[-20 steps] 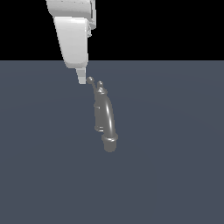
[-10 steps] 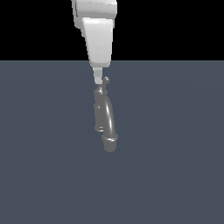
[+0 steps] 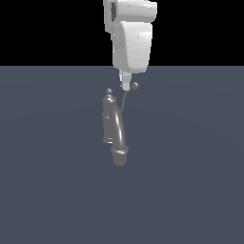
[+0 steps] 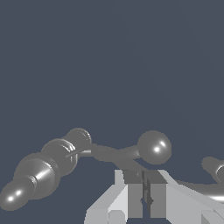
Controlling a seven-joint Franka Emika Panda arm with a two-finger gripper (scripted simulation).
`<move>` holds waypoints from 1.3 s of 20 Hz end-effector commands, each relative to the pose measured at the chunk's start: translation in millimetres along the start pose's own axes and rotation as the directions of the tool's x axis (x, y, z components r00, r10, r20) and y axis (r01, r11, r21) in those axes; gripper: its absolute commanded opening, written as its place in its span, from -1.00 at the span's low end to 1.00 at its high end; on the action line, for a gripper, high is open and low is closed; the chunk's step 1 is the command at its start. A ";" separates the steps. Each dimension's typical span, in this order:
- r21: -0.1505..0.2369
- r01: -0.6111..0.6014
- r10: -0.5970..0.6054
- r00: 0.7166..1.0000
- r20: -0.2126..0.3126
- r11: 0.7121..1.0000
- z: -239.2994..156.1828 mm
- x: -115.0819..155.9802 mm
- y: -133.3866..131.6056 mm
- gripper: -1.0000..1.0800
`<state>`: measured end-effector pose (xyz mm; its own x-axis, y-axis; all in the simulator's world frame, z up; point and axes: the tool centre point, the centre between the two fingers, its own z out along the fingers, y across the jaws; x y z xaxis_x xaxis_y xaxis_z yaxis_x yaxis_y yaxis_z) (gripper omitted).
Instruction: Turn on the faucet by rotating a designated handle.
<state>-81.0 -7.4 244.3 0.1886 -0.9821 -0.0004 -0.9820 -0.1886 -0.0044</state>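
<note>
Gripper: fingers pressed together, grasping nothing – it has swept toward the exterior view's right over the last second and stayed beside the handle's ball.
Handle: rises from the faucet body, ball just right of the fingertips, perhaps touching.
Faucet: mid-floor, spout toward camera.
Meaning: approach over – pushing seems under way.

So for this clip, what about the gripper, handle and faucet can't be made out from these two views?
- Exterior view: whether the gripper touches the handle; its fingertips overlap into one pale stub beside the ball tip.
- Wrist view: the fingers look pressed together, but the bottom edge cuts them off, so contact with the handle is unclear.
- Exterior view: the faucet spout hides where the handle joins the body.
</note>
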 end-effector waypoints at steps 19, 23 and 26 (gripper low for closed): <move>-0.003 -0.019 0.019 1.000 0.000 1.000 1.4 54.7 -42.6 -1.00; -0.003 -0.022 0.022 1.000 0.000 1.000 1.6 65.8 -51.0 -1.00; -0.004 -0.025 0.025 1.000 0.000 1.000 1.8 74.0 -57.3 -1.00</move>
<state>-13.1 -42.7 244.8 0.2026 -0.9793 -0.0047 -0.9793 -0.2026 -0.0036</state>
